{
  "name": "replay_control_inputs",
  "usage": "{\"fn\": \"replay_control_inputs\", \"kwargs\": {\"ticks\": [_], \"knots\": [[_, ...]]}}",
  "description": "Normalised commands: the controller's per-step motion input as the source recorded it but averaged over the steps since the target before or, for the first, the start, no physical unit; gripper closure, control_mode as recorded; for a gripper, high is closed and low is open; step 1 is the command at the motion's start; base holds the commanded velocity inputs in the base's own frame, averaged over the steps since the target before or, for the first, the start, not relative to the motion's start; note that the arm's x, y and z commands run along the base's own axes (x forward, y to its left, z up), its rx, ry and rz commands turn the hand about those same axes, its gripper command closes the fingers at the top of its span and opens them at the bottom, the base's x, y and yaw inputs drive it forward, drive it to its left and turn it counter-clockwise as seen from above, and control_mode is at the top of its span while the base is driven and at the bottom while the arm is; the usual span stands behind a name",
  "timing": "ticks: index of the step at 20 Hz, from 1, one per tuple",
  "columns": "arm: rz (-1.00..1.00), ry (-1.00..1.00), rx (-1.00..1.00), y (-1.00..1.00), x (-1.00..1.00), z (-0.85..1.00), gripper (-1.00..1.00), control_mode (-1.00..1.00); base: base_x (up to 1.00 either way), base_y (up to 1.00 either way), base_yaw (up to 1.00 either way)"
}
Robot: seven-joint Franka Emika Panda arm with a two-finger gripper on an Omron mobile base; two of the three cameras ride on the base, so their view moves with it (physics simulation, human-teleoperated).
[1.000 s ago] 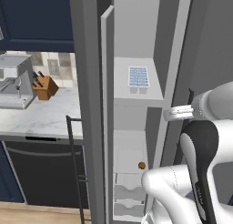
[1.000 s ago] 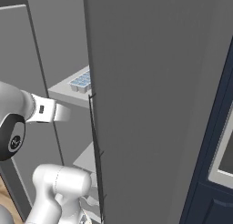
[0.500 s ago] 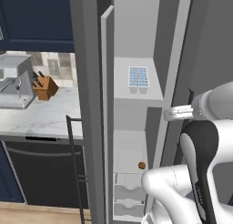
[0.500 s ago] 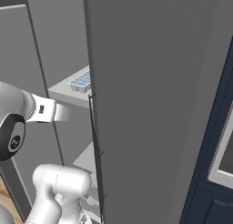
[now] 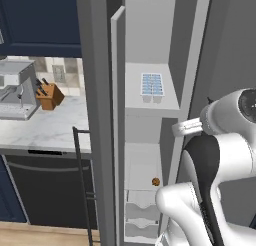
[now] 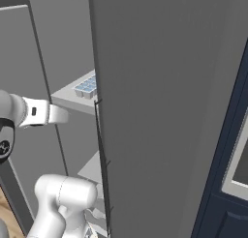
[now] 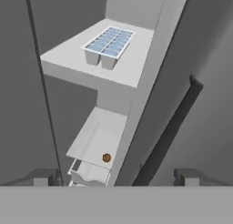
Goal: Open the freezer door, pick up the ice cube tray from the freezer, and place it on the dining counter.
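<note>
Starting at the left, the freezer door is standing swung wide open, edge-on, with its thin black bar handle hanging low on its outer face, and the coffee machine and knife block are sitting on the marble worktop beyond it, out of the way. Moving right, the freezer is lying open to the room, and the ice cube tray is resting flat on the upper light grey shelf, towards the front of it, with nothing else beside it. Its long axis is running from near to far, straight into the compartment, so a short end is facing the room. Lower down, a small round brown item is sitting on the lower shelf, above the stacked drawers. Further right again, the gripper is hanging just outside the compartment, close to the wider grey door and its dark handle. Its two fingertips are standing well apart with nothing between them. From there the tray is lying to the left, higher up and deeper in. As I judge it, the reach is going to have to travel up and leftward over the shelf lip before the fingers can close across the tray's narrow width. The dining counter is somewhere behind all this.
</note>
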Motion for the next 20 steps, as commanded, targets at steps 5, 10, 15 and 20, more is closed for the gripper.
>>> {"fn": "replay_control_inputs", "kwargs": {"ticks": [5,10,15,20], "knots": [[0.10,0.00,-0.14,0.00,0.00,0.05,-1.00,-1.00,0.00,0.00,0.00],[0.12,0.00,-0.19,0.01,0.00,0.00,-1.00,-1.00,0.00,0.00,0.00],[0.17,0.00,-0.15,0.03,0.00,0.00,-1.00,-1.00,0.00,0.00,0.00],[0.18,0.01,-0.11,0.07,0.02,0.00,-1.00,-1.00,0.00,0.00,0.00]]}}
